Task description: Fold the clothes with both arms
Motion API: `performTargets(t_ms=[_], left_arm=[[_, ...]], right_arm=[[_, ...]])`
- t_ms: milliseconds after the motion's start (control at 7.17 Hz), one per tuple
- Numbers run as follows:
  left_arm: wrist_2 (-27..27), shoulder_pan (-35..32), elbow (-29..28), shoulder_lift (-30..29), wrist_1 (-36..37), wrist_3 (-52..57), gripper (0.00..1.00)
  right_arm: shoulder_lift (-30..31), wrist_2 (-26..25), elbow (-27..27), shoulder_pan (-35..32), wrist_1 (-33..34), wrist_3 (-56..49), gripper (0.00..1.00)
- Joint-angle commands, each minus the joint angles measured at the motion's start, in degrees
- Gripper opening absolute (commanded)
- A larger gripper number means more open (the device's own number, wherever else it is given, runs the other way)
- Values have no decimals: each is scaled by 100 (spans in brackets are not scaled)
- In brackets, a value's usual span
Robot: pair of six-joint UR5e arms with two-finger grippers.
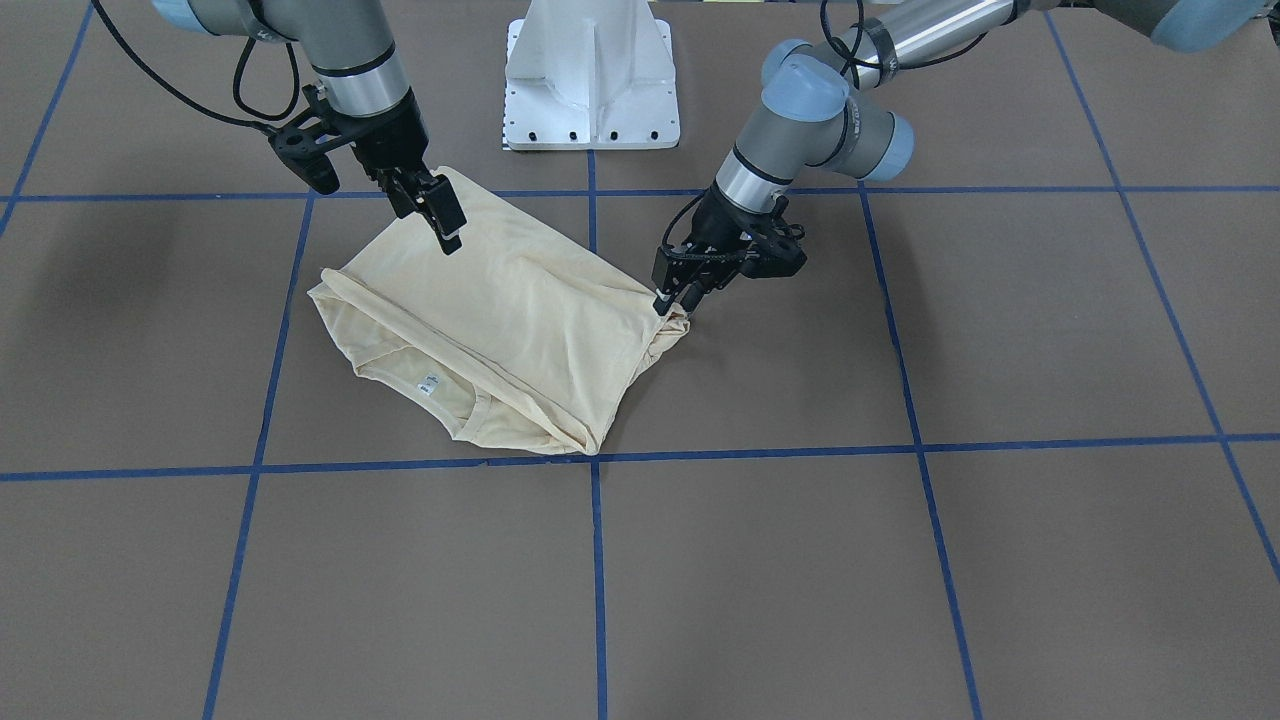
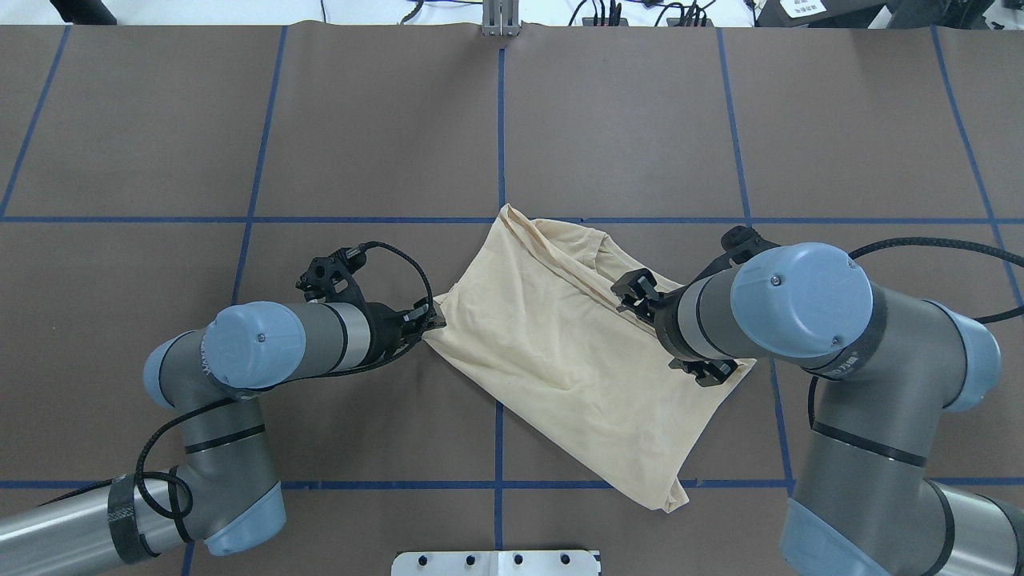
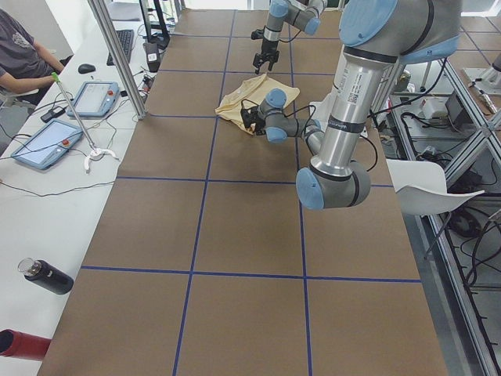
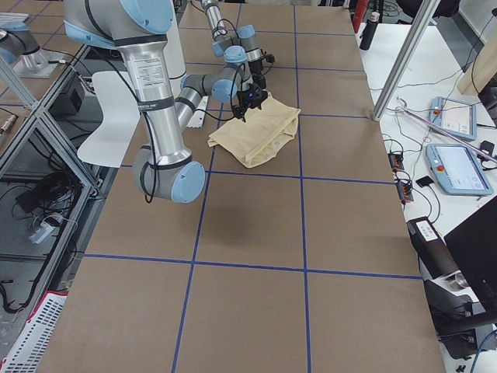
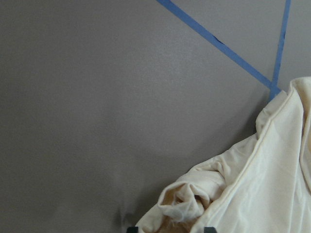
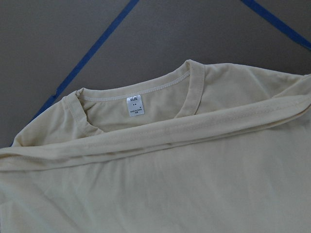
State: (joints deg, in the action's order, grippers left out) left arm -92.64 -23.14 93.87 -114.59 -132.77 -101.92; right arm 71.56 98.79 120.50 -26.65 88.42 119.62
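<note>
The pale cream-yellow shirt (image 1: pixel 500 320) lies folded over itself near the table's middle, also in the overhead view (image 2: pixel 560 352). Its collar and white neck label (image 6: pixel 135 106) face up; the print is hidden. My left gripper (image 1: pixel 663 305) is down at table level, closing on a bunched corner of the shirt (image 5: pixel 194 204), at the shirt's left edge in the overhead view (image 2: pixel 434 320). My right gripper (image 1: pixel 452 238) hovers above the middle of the shirt and looks open and empty; from overhead it shows over the shirt's right part (image 2: pixel 632 292).
The white pedestal base (image 1: pixel 590 90) stands behind the shirt. Blue tape lines (image 1: pixel 597 560) grid the brown table. In the exterior left view, a side bench holds tablets (image 3: pixel 47 145) and bottles (image 3: pixel 43 276), with a seated person (image 3: pixel 19 47) beside it.
</note>
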Motion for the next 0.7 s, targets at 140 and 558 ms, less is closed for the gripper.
performTargets(t_ms=[140, 558], left_arm=[[0, -6, 0, -37, 67, -12, 0], [0, -408, -61, -2, 75, 468, 0]], right_arm=[[-2, 9, -9, 2, 0, 9, 100], [7, -17, -61, 2, -1, 0, 100]])
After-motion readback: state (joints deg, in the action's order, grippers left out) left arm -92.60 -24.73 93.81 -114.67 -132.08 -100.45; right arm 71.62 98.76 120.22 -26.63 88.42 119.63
